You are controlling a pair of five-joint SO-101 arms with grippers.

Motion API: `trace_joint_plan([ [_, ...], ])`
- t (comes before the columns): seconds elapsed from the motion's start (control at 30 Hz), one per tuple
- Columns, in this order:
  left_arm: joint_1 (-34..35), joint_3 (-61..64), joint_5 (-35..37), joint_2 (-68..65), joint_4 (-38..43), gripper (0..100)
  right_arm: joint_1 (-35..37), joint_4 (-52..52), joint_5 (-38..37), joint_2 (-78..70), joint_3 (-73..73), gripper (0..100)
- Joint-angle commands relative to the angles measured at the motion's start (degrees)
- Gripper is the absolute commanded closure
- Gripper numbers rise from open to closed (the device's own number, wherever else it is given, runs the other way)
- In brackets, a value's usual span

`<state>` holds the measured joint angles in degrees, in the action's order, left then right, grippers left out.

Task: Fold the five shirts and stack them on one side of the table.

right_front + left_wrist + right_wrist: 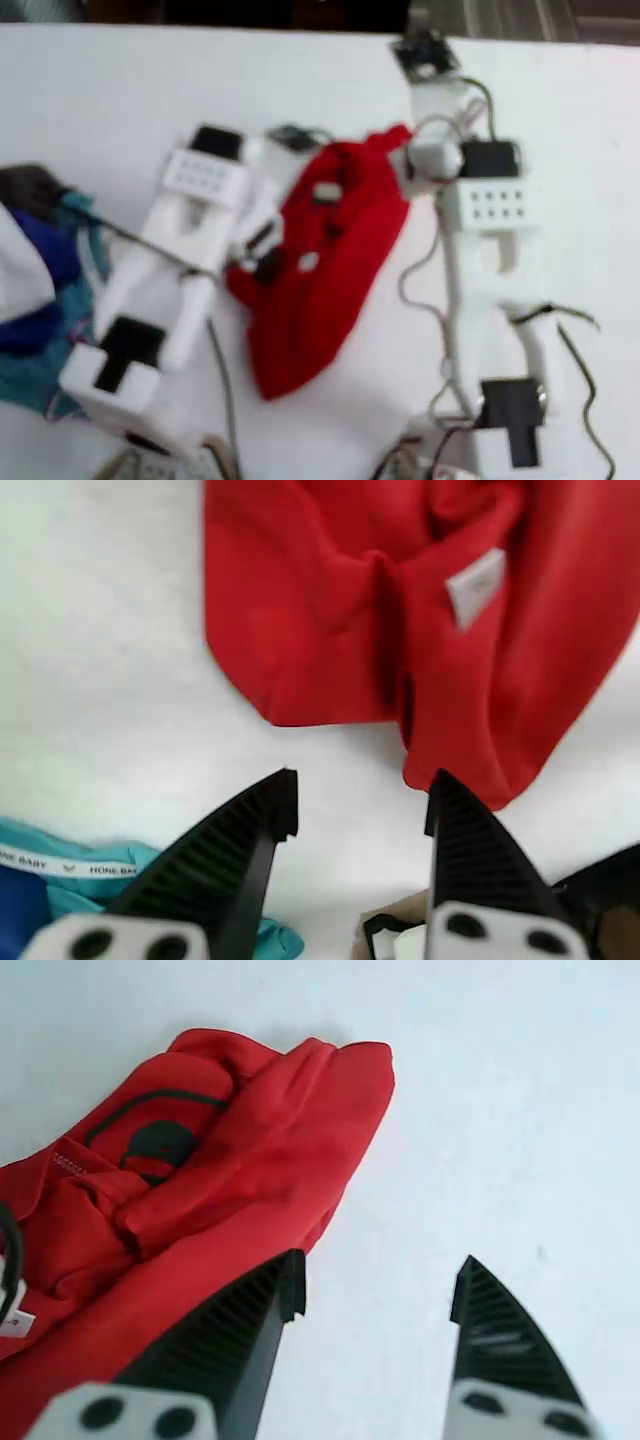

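White worktop (120, 90), seen from above, with two white robot arms based at its near edge. I see my left arm (190, 230) leaning in towards the middle, and my right arm (490, 260) stretching towards the far edge.

Between them, in the middle of the worktop, lies a crumpled red fabric shirt (320, 270), bunched into a long uneven heap and not folded.

At the left edge sits a loose pile of other shirts: a teal one (40, 370) lowest, a dark blue one (40, 250) over it, and a white one (15, 270) on top.

The left arm's black ridged fingers (230, 860) are spread wide and hold nothing; they hang above bare worktop just beside the red shirt's (300, 630) edge, with the teal shirt (100, 865) close by.

The right arm's fingers (230, 1330) are also spread and empty, one above the red shirt's (200, 1160) edge, the other over bare worktop.

A small white label (477, 583) shows inside the red shirt, and a black print (160, 1145) marks its fabric.
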<state>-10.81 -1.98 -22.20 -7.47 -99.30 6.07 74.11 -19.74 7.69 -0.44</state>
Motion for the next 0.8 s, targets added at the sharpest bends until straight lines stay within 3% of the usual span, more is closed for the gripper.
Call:
trace_joint_plan([
  [0.0, -2.3, 1.6, -2.4, 2.5, 2.7, 77, -2.3, 1.2, -0.5, 0.0, -0.4, 76.5],
  [0.27, -8.0, 7.6, -1.8, 2.5, 15.4, 77, -3.3, 3.8, -0.5, 0.0, -0.4, 76.5],
  [0.57, -8.0, 15.6, -0.4, 2.5, 24.8, 78, -3.1, 3.7, -0.5, 3.6, -0.4, 76.5],
  [0.63, -8.1, 15.6, -0.4, 2.5, 24.7, 85, -3.0, 3.6, -0.5, 4.9, -0.4, 76.5],
  [0.7, -8.0, 14.8, -0.2, 3.2, 24.6, 100, -2.9, 3.6, -0.5, 5.6, -0.4, 76.5],
  [0.77, -7.6, 11.8, -0.2, 3.2, 21.9, 95, -3.0, 3.6, -0.5, 5.6, -0.2, 76.5],
])
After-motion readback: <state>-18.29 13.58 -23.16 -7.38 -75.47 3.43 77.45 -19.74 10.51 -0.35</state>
